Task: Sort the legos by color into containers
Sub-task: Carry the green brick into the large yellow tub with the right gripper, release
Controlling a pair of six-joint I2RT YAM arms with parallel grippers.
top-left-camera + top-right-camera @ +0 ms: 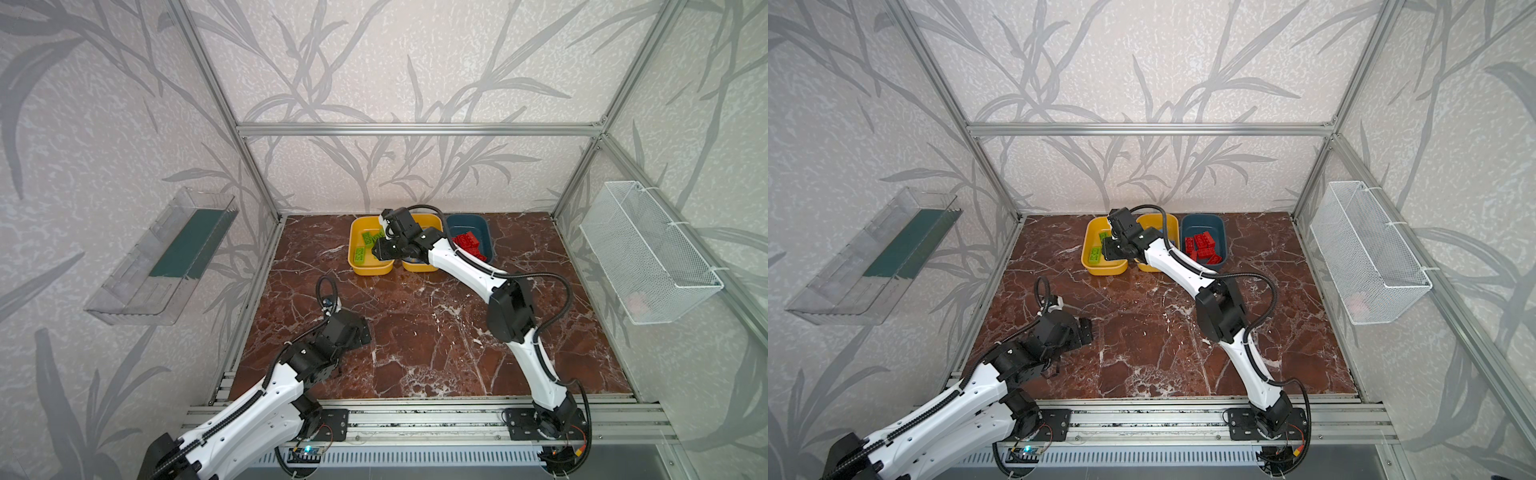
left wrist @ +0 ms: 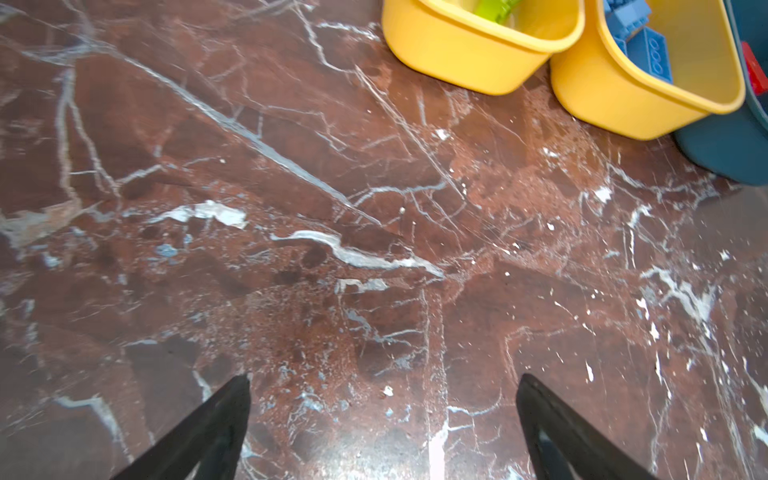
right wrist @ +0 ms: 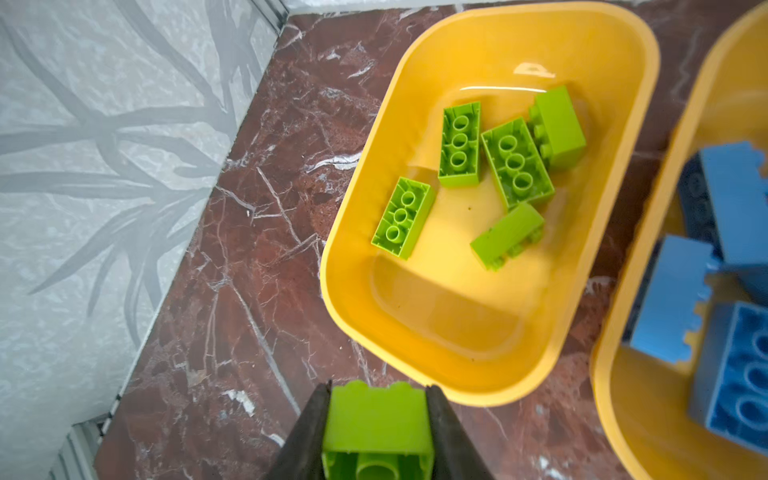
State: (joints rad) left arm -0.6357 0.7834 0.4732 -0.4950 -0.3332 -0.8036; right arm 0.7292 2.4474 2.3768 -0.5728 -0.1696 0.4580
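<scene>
In a top view the right end effector [image 1: 380, 249] hovers at the left yellow tub [image 1: 371, 270]; the left end effector [image 1: 362, 332] is well apart over the worktop [image 1: 415, 332]. Left wrist view: its jaws stand wide, holding nothing. Right wrist view: the right end effector pinches a green brick [image 3: 376, 419] just beside the tub's rim; five green bricks [image 3: 515, 166] lie inside.

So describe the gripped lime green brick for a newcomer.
At the back of the red marble table, find the leftmost yellow plastic tub. The right gripper hangs by it, clamping one lime green studded brick; the five other green bricks lie loose inside.
</scene>
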